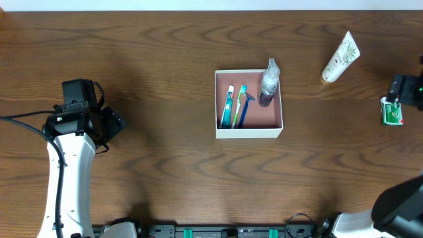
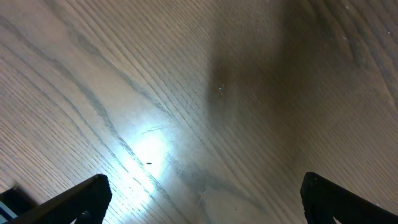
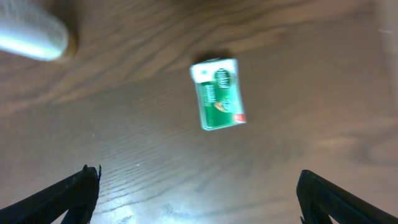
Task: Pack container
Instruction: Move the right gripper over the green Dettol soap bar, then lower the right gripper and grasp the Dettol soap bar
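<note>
Two grippers, both w/ jaws spread wide and nothing btwn them.

R gripper (image 3: 199, 180): its dark fingers (image 3: 78, 190) showed only at the bottom corners of the wrist view, w/ bare wood table (image 3: 124, 143) btwn them. Just ahead of the jaws, approx. centred on the gap and touching neither finger, lay a small green packet (image 3: 217, 93). It lay flat, w/ a white strip at its far end; print too blurred to read. Further ahead and off to one side of the jaws, a white tube (image 3: 31, 34) lay on its side, blurred and cut by the frame edge. Overhead showed it w/ a leaf pattern and a brownish cap, apart from the packet.

L gripper (image 2: 205, 180): fingertips at the bottom corners, only bare tabletop w/ a light glare ahead of the jaws.

The container (image 1: 248, 131), white walls and reddish-brown inside, sat well apart from both sets of jaws, roughly btwn the two grippers, open top up. Inside it, a toothpaste tube, a toothbrush and a blue razor (image 1: 246, 104) lay side by side toward the wall nearer the L jaws. A small clear bottle (image 1: 268, 84) leaned at a corner on the side toward the R jaws, its top reaching past the rim.
</note>
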You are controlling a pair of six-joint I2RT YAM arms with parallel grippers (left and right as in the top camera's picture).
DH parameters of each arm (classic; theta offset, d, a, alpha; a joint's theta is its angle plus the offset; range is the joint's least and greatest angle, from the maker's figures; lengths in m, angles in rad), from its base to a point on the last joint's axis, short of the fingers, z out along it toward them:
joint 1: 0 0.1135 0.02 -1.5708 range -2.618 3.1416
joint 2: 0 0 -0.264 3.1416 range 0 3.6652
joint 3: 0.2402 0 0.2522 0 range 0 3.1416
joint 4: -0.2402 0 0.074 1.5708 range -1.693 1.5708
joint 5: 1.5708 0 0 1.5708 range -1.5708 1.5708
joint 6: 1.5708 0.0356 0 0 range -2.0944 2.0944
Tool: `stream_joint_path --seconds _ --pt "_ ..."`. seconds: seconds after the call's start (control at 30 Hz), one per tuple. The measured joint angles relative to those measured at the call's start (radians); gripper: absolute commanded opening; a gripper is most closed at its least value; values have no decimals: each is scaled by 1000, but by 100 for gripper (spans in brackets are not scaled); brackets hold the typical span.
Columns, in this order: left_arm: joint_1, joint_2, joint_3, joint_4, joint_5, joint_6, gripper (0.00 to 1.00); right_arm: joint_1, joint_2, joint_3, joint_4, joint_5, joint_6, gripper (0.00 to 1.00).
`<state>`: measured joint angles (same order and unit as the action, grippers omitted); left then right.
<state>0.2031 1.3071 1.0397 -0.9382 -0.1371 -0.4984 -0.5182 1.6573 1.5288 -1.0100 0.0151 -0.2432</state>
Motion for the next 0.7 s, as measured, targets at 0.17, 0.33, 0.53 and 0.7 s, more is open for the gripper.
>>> stream_joint_path --seconds 0.17,0.33,0.53,0.7 --pt "0 0 0 0 0 0 98 -1 75 -47 58 -41 -101 99" --pt "0 0 0 0 0 0 98 -31 141 -48 100 -20 -150 99" --pt "0 0 0 0 0 0 98 -105 224 -48 157 -8 -190 99" --pt "0 0 0 0 0 0 98 -145 307 -48 195 -25 -213 99"
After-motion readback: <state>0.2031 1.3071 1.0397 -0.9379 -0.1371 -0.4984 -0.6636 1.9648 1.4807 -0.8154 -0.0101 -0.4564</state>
